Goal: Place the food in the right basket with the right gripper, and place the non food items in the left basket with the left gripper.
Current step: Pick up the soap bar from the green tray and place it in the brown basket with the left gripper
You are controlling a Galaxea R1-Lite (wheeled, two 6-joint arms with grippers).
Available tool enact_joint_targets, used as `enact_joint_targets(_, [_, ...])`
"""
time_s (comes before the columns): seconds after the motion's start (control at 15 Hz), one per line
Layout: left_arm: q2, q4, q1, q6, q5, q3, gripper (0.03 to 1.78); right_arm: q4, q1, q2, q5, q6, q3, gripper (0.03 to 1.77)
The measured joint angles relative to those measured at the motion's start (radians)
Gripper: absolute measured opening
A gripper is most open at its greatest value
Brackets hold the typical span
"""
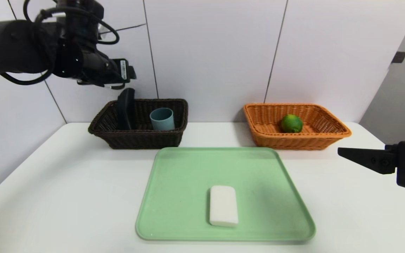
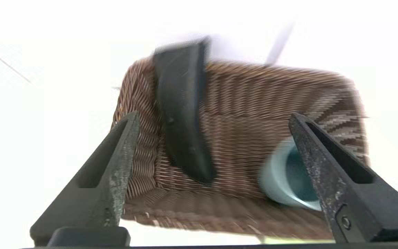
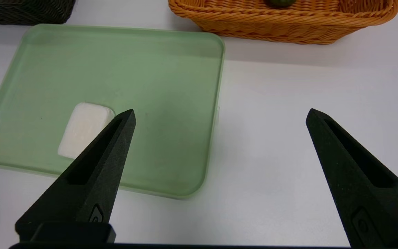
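The dark brown basket (image 1: 142,138) holds a black oblong object (image 1: 126,109) standing on end against its wall and a blue-grey cup (image 1: 162,119). My left arm (image 1: 65,52) is raised above that basket's back left. Its gripper (image 2: 214,116) is open and empty, just above the black object (image 2: 181,121). A green lime (image 1: 291,123) lies in the orange basket (image 1: 294,142). A white rounded block (image 1: 223,205) rests on the green tray (image 1: 188,175). My right gripper (image 3: 219,111) hovers open over the table, to the right of the tray.
Both baskets stand against the tiled back wall, the tray (image 3: 150,69) just in front of them. White tabletop (image 1: 65,193) stretches to the left and right of the tray. The right gripper (image 1: 343,151) hangs near the table's right edge.
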Motion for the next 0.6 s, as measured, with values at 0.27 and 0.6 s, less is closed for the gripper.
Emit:
enact_joint_targets(0.27, [-0.112, 0.085, -0.166, 0.042, 0.036, -0.021, 1.61, 0.004, 0.000, -0.010, 0.000, -0.001, -0.001, 1.70])
enact_joint_targets(0.6, [-0.119, 0.373, -0.385, -0.169, 0.078, -0.134, 1.66, 0.006, 0.000, -0.025, 0.000, 0.000, 0.010, 1.70])
